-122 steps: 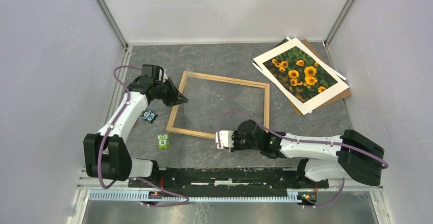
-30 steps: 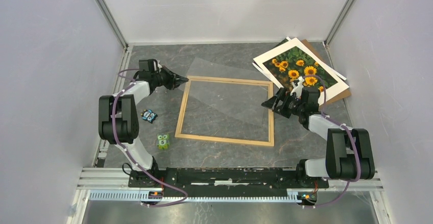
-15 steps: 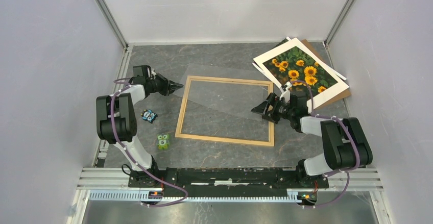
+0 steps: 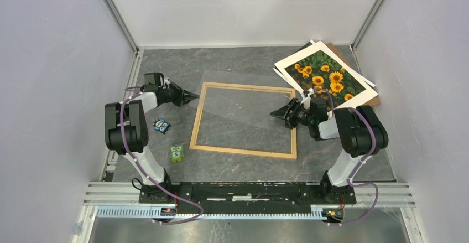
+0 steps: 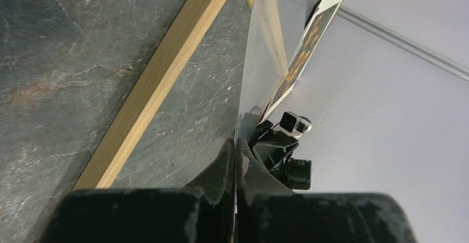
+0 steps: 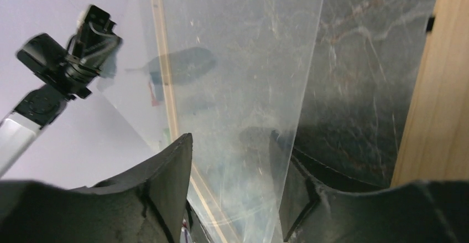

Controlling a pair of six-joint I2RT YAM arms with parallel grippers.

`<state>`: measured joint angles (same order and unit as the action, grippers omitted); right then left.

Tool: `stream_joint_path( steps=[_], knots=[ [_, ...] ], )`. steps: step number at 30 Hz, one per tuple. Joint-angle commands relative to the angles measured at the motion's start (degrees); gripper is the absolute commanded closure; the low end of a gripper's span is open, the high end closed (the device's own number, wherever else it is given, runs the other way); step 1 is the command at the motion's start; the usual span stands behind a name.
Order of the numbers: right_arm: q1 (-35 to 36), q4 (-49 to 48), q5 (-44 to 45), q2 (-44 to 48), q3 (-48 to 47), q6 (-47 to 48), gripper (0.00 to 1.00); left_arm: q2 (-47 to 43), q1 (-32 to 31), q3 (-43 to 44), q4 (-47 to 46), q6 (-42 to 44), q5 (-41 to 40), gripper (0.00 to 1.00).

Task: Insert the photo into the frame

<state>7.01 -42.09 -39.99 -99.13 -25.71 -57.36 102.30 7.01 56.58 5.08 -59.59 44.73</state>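
The frame [image 4: 243, 151] lies flat at the middle of the grey marbled worktop [image 4: 232, 66]. A clear sheet [image 4: 243, 107] lies skewed over its far half. The left hand [image 4: 191, 95] is clamped tight on the sheet's left corner, just outside the frame's far-left corner. The right hand [image 4: 275, 114] reaches in over the frame's right strip with its jaws partly apart; the sheet's right edge passes between them, and no grip shows. The photo [image 4: 323, 79] rests face up in the far right corner on a brown backing board [image 4: 370, 103], apart from the frame. A green owl figure [image 4: 176, 153] stands left of the frame.
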Motion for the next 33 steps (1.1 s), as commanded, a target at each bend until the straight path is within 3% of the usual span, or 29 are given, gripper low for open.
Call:
stream_joint_path(
  steps=[1,6,11,19,25,29,33],
  knots=[
    [-0.9,-12.7,-2.1,-3.2,-2.7,-4.6,0.45,1.1,0.3,2.7,5.3,6.7,2.7,0.98],
    [-1.6,-9.2,-2.7,-3.4,-4.8,0.9,0.72,0.8,0.3,4.6,10.0,13.5,0.7,0.98],
    [-1.8,-5.0,-6.7,-0.3,-3.9,5.5,1.0,-2.5,0.2,4.9,16.9,20.8,-3.1,0.8],
    [-2.0,6.8,-11.6,3.1,-3.2,12.5,1.0,-7.0,0.2,3.4,21.2,25.5,-9.8,0.41],
    [-1.8,17.7,-10.8,7.1,-2.5,18.3,1.0,-8.8,-0.2,3.2,23.5,28.5,-16.4,0.3],
    [-1.9,17.3,-9.5,10.0,0.4,17.6,1.0,-8.2,-2.2,3.3,23.3,28.4,-17.6,0.25],
    [-1.9,10.0,-7.9,12.3,3.8,12.3,1.0,-6.1,-3.5,3.7,23.3,28.6,-17.7,0.21]
  ],
)
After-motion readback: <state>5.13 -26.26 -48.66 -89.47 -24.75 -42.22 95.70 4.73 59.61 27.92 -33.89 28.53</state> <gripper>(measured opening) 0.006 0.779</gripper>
